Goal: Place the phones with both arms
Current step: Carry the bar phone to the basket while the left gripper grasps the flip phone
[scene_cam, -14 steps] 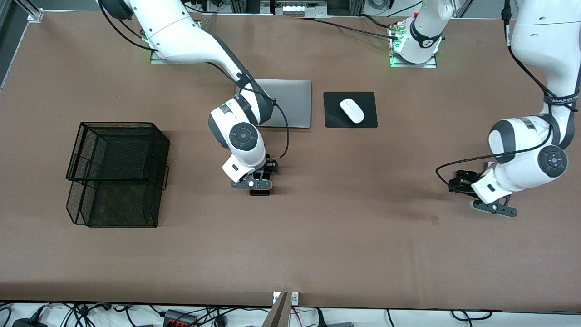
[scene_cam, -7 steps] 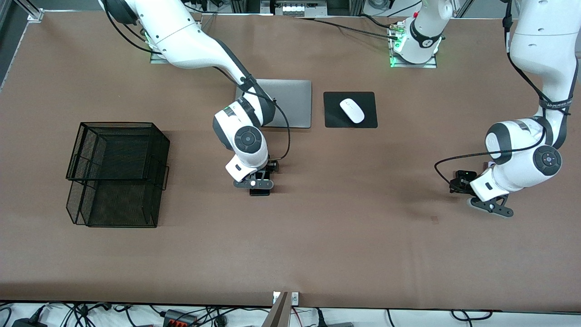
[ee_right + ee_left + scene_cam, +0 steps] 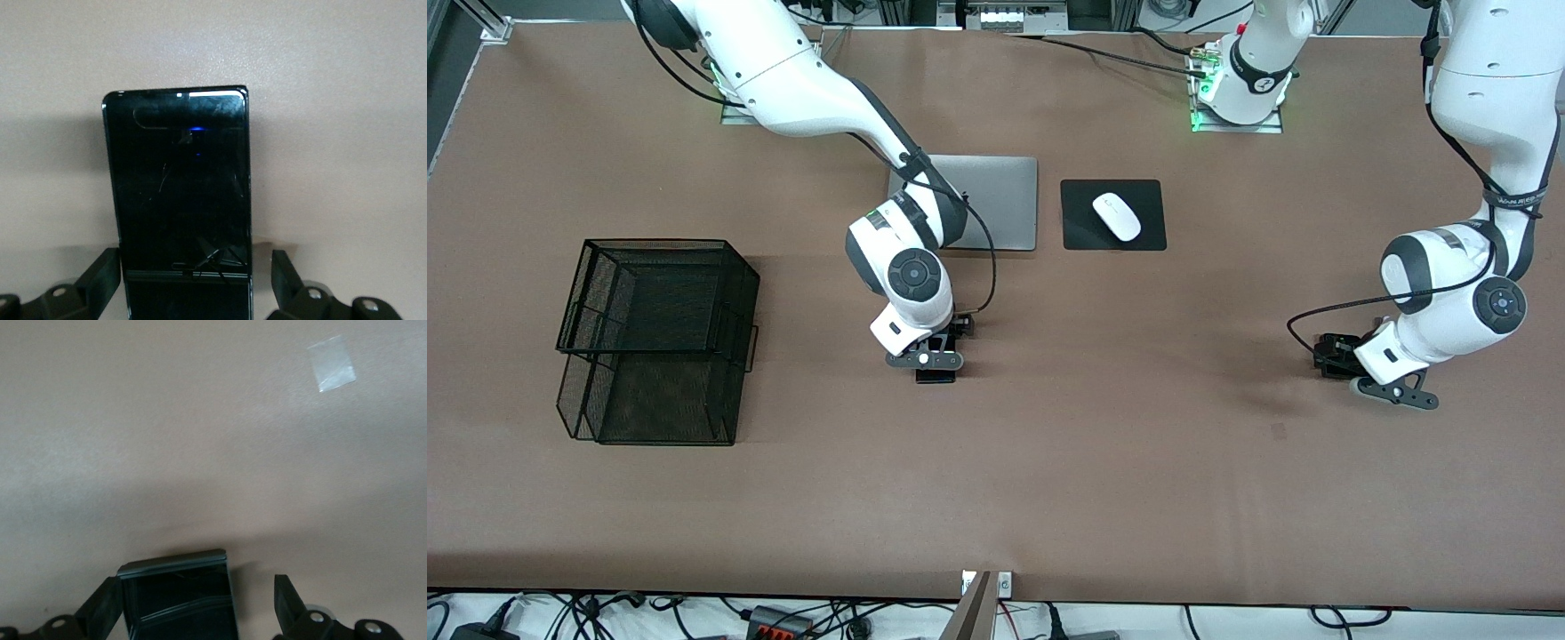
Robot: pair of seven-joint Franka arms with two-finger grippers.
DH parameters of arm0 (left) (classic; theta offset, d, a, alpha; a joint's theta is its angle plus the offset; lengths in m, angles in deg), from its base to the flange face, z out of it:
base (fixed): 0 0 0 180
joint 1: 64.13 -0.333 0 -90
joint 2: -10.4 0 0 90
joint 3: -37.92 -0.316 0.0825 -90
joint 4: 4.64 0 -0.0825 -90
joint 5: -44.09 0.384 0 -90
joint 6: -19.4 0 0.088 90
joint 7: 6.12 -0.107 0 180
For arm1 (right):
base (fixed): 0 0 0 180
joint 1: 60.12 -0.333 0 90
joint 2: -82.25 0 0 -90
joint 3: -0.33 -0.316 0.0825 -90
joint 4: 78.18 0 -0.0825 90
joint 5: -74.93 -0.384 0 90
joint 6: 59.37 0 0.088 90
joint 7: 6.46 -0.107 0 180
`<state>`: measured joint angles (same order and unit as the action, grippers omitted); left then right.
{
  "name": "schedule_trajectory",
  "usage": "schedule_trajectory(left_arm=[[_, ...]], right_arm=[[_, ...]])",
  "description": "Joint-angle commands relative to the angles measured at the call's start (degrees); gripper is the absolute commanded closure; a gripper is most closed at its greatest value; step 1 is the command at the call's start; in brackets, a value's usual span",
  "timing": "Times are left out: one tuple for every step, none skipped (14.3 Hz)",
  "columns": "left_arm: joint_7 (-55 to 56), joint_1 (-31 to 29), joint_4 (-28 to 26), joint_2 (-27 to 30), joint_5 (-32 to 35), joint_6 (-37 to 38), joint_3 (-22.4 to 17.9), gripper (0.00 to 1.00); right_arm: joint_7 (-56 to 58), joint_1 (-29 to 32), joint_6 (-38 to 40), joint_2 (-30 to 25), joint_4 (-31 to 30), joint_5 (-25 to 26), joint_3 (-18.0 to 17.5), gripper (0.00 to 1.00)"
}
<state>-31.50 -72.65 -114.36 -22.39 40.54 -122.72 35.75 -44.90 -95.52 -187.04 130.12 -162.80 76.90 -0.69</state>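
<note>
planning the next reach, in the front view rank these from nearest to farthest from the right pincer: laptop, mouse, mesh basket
From the right pincer, low over the long black phone:
1. Laptop, farther from the front camera, partly covered by the right arm.
2. Mouse, on its black pad, toward the left arm's end.
3. Mesh basket, toward the right arm's end; fairly close to the mouse's distance, but slightly farther.

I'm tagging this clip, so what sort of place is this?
Probably a robotics lab set up like an office desk: two white jointed robot arms bolted to a brown table, with a closed silver laptop and a black wire-mesh tray.
</note>
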Motion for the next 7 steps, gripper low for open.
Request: schedule_trajectory(left_arm=[[0.7, -0.5, -2.2, 1.7, -0.2, -0.7, -1.0, 0.0], [1.1, -0.5, -2.3, 1.5, -0.9, -0.7, -1.0, 0.0], [2.1, -0.5, -2.9, 1.5, -1.9, -0.7, -1.0, 0.0], [3.7, -0.5, -3.1, 1.5, -2.0, -0.7, -1.1, 0.0], [5.6, -0.5, -3.4, 1.5, -2.0, -0.7, -1.1, 0.0], [7.0, -0.4, -3.6, 1.5, -2.0, -0.7, -1.1, 0.0], [7.0, -0.4, -3.6, 1.4, -2.0, -0.7, -1.1, 0.0]], right_arm=[[-1.0, -0.5, -0.6, 1.0, 1.3, -0.9, 0.1, 0.0], [-0.9, -0.5, -0.7, 1.0, 1.3, -0.9, 0.1, 0.0], [-1.0, -0.5, -0.7, 1.0, 1.3, -0.9, 0.1, 0.0], [-1.0, -0.5, -0.8, 1.3, 1.3, -0.8, 0.1, 0.0], [-0.7, -0.5, -0.8, 1.5, 1.3, -0.8, 0.1, 0.0], [-0.5, -0.5, -0.9, 1.9, 1.3, -0.8, 0.1, 0.0], [-0.3, -0.6, -1.3, 1.9, 1.2, -0.8, 0.1, 0.03]])
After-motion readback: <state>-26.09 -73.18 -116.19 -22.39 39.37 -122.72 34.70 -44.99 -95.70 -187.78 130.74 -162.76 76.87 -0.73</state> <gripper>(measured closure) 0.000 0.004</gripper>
